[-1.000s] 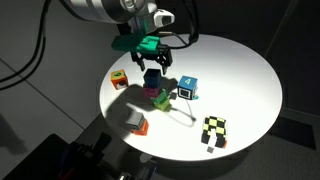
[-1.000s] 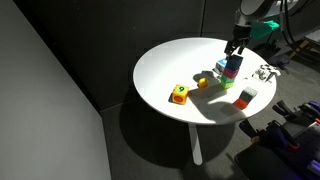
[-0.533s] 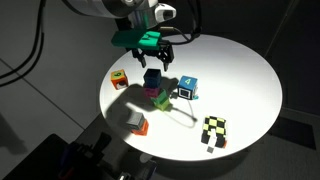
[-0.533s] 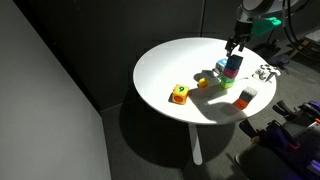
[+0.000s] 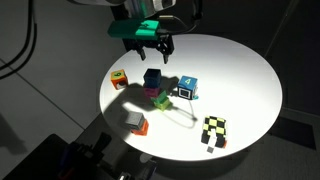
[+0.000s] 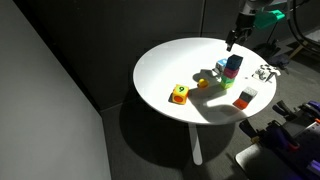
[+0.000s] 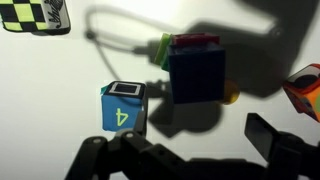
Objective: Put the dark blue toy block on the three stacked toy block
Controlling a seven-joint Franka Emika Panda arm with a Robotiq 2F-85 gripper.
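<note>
The dark blue toy block (image 5: 153, 78) sits on top of the stack (image 5: 158, 96), above a magenta cube and a green cube. It also shows in the other exterior view (image 6: 232, 63) and fills the middle of the wrist view (image 7: 196, 72), with magenta and green edges of the stack (image 7: 166, 46) showing behind it. My gripper (image 5: 147, 42) hangs open and empty above the stack, clear of the block. It shows high over the stack in an exterior view (image 6: 233, 38). In the wrist view its dark fingers (image 7: 180, 150) are spread apart with nothing between them.
A lighter blue cube with a "4" (image 5: 187, 88) stands beside the stack. An orange block (image 5: 119, 78), a grey-and-orange block (image 5: 137, 122) and a yellow-black checkered block (image 5: 214, 131) lie around on the round white table (image 5: 240, 70). The table edge is near.
My gripper has risen straight up from the stack. The dark blue block stays on top of the pile.
</note>
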